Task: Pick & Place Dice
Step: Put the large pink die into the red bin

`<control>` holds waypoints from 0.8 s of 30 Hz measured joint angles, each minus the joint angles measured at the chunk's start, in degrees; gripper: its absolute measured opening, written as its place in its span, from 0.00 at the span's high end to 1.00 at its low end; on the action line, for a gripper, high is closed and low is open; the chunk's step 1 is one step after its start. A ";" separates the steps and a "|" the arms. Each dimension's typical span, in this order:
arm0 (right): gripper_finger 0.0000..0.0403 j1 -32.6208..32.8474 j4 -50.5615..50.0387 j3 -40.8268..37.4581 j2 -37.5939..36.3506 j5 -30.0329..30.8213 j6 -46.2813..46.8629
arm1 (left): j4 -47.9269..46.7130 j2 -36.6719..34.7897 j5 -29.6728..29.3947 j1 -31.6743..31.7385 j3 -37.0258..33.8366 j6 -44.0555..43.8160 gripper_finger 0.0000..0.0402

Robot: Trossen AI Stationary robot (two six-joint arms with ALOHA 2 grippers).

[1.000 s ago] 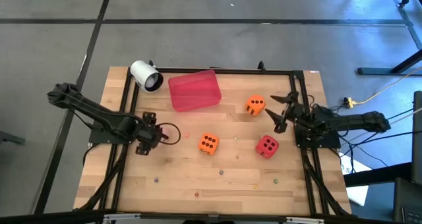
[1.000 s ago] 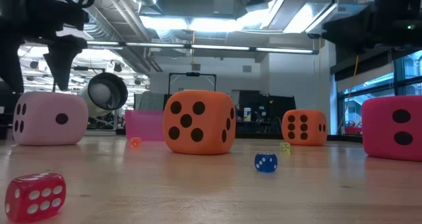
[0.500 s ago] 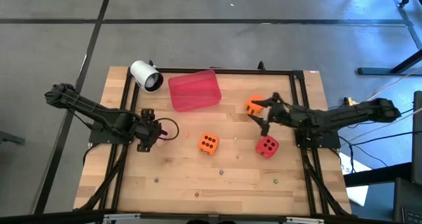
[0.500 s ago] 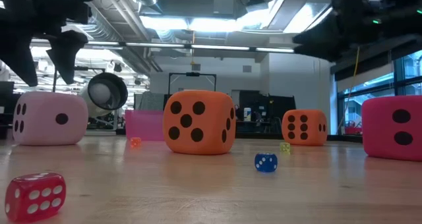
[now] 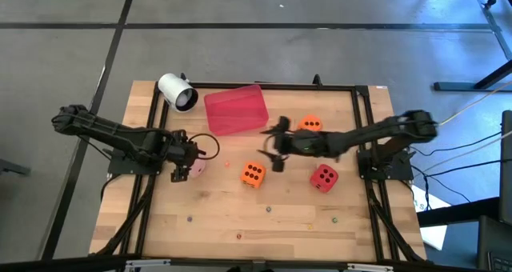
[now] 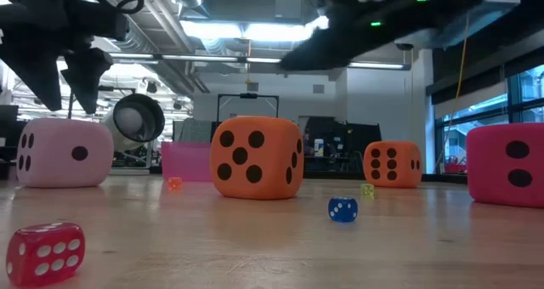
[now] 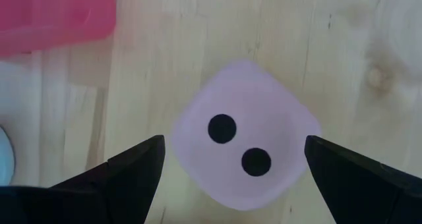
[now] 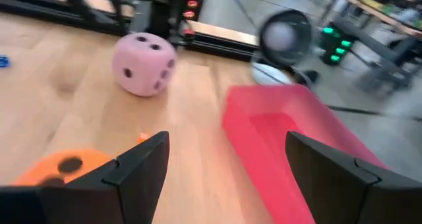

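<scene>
Dice: four lie on the wooden table (image 5: 216,216). The pink die (image 7: 247,135) sits near the table's 9 o'clock edge, two pips up in the left wrist view. The left gripper (image 5: 186,154) hangs right above it, fingers spread wide with a gap on each side of the cube, not touching it. In the low view the same die (image 6: 64,153) rests flat on the boards with the dark fingers (image 6: 81,72) poised over it.

One orange die (image 5: 253,174) lies close to the table's centre, six pips up in the high view. The right arm reaches across from the 3 o'clock side, and the right gripper (image 5: 274,150) hovers just off this die toward 1 o'clock, fingers apart and holding nothing. The right wrist view shows that die (image 8: 62,168) just beyond its open fingers (image 8: 142,168).

The second orange die (image 5: 310,123) lies toward 1 o'clock, partly hidden by the right arm. The red die (image 5: 324,177) sits toward 3 o'clock from the centre, near the right arm's base, well apart from both grippers.

A red tray (image 5: 235,110) lies at 12 o'clock, and a white cup-like cylinder rests beside it toward 11 o'clock. Small beads are scattered along the 6 o'clock edge; the low view shows a small red die (image 6: 45,251) and a small blue die (image 6: 342,209) among them.
</scene>
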 joint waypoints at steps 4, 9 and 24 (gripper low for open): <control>0.25 0.06 -0.85 8.48 8.96 -5.78 -2.01 | -1.45 0.00 1.59 0.58 0.00 -3.85 0.10; 0.21 -0.02 -1.69 17.51 18.07 -10.37 -4.14 | -2.17 0.00 3.12 0.52 -0.02 -8.36 0.10; 0.06 -0.24 -4.16 35.29 32.71 -5.62 -4.26 | 0.89 0.02 2.99 0.50 -0.04 -14.47 0.10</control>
